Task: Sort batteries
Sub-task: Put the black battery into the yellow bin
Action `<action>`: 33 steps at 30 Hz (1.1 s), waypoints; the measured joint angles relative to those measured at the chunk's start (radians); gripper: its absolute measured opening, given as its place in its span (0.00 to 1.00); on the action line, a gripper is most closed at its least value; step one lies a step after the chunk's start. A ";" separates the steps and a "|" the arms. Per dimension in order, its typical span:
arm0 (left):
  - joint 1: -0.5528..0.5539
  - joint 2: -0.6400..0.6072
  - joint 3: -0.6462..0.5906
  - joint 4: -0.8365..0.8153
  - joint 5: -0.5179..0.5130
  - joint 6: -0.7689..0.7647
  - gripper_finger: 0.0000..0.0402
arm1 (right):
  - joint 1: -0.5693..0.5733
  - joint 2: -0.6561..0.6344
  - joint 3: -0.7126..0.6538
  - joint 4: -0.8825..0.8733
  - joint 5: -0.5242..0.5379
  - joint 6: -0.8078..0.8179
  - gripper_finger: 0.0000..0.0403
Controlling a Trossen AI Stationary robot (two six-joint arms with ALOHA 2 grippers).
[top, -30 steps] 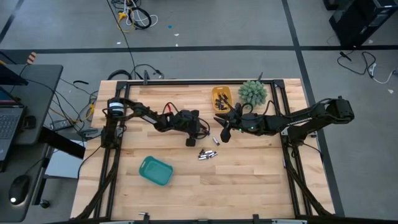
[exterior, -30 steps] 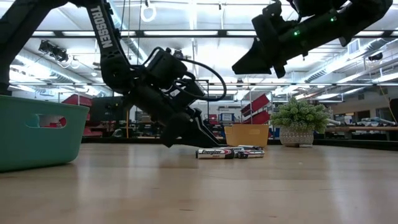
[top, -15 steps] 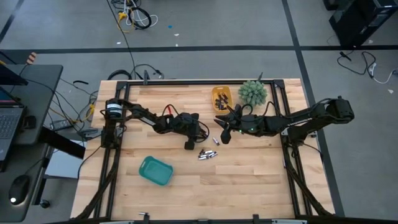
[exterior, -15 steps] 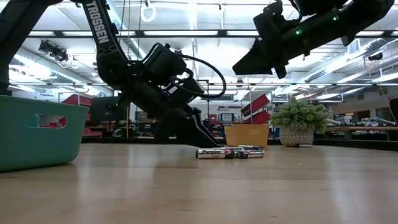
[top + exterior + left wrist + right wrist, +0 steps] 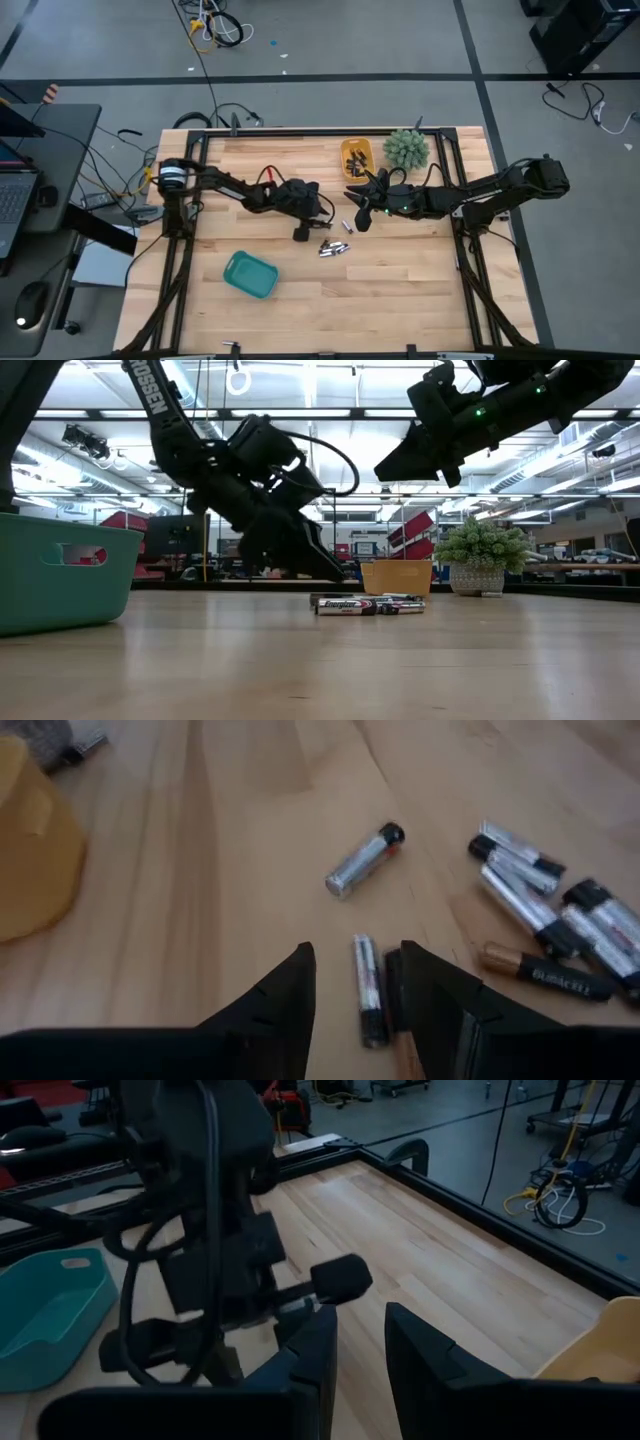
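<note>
Several small batteries [image 5: 335, 247] lie loose in a cluster at the table's middle, and one more [image 5: 347, 226] lies apart on its far side. They also show as the cluster [image 5: 365, 603] in the low view and as the cells [image 5: 540, 920] in the left wrist view. My left gripper [image 5: 300, 234] is open, low over the table just left of the cluster. Its fingers stand either side of a slim battery [image 5: 368, 990] lying on the wood, with a second one [image 5: 393, 988] close beside one finger. My right gripper [image 5: 360, 218] is open and empty, raised above the table [image 5: 395, 465] on the cluster's far right.
A yellow tray [image 5: 356, 157] holding several batteries sits at the far edge, beside a small potted plant [image 5: 406, 148]. A teal tray [image 5: 250, 274] sits near the front left. Bare wood lies to the right of and in front of the cluster.
My left gripper has lifted a little higher above the table, its wrist rising and tipping the fingers down more steeply. The batteries and my right arm have stayed where they were.
</note>
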 joint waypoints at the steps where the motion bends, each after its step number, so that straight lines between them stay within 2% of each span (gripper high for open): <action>1: 0.000 -0.012 0.001 -0.015 0.000 0.000 0.35 | 0.000 0.000 0.000 0.000 0.000 0.000 0.18; 9: -0.044 -0.083 0.001 -0.230 0.075 -0.001 0.35 | 0.000 0.000 0.000 -0.005 0.000 0.004 0.18; 13: -0.085 -0.084 0.001 -0.321 -0.044 -0.021 0.35 | 0.000 0.000 0.000 -0.005 0.000 0.005 0.18; 19: -0.139 -0.070 0.002 -0.307 -0.169 -0.022 0.35 | 0.000 0.000 0.000 0.000 0.000 0.005 0.18; 33: -0.143 -0.070 0.002 -0.292 -0.228 -0.030 0.35 | 0.006 0.000 0.000 0.000 0.000 0.008 0.18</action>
